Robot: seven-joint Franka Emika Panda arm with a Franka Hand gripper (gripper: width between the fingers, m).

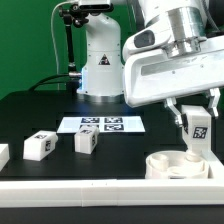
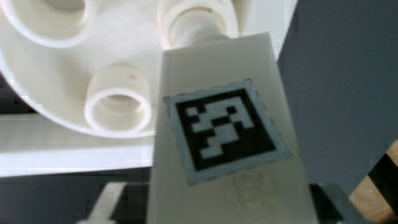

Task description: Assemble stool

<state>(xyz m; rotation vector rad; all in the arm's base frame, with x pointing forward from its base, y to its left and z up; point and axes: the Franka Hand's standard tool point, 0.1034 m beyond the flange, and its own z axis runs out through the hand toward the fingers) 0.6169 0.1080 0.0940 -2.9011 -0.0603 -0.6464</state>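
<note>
My gripper [image 1: 193,118] is shut on a white stool leg [image 1: 198,140] with a black-and-white tag, holding it upright at the exterior view's right. Directly below lies the round white seat [image 1: 163,166] at the table's front edge, sockets facing up. The leg's lower end reaches down to the seat's top. I cannot tell whether it sits in a socket. In the wrist view the tagged leg [image 2: 222,130] fills the middle between my fingers [image 2: 121,200]. The seat [image 2: 80,45] lies beyond it, with round sockets showing.
Two loose tagged legs [image 1: 40,146] [image 1: 87,141] lie on the black table toward the exterior view's left. A third white piece [image 1: 3,155] is cut off at the left edge. The marker board [image 1: 100,125] lies mid-table before the robot base [image 1: 100,60].
</note>
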